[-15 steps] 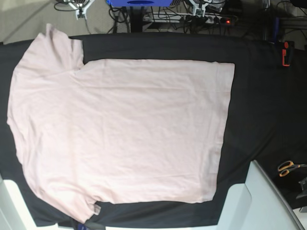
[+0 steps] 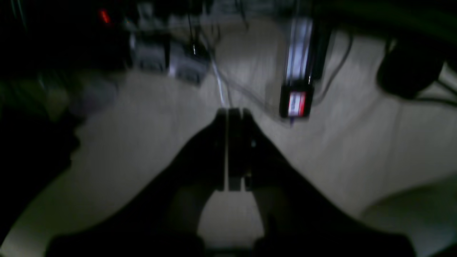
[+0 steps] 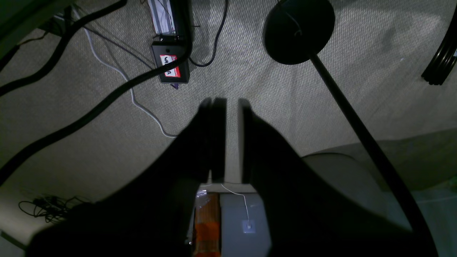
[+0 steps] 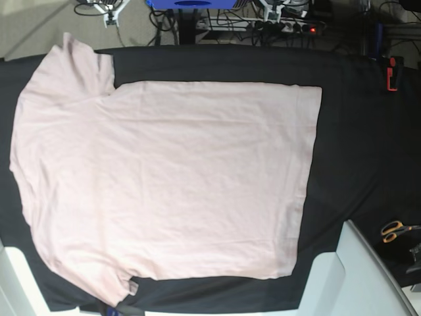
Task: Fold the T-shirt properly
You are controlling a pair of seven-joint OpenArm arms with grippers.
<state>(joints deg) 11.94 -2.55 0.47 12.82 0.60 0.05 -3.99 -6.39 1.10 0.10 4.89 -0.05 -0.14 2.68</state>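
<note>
The pale pink T-shirt (image 4: 171,178) lies spread flat on the black table cloth (image 4: 358,131), its hem toward the right and its sleeves at the far left, top and bottom. Neither gripper shows in the base view. In the left wrist view my left gripper (image 2: 234,114) hangs over carpeted floor, its fingers pressed together and holding nothing. The right wrist view has my right gripper (image 3: 232,101) over the floor too, a narrow gap between its fingers and nothing in it.
Orange-handled scissors (image 4: 393,230) lie at the right edge of the cloth. A red and black tool (image 4: 393,72) sits at the top right. A white housing (image 4: 348,276) rises at the bottom right. Cables (image 3: 107,96) and a black round stand base (image 3: 298,30) lie on the floor.
</note>
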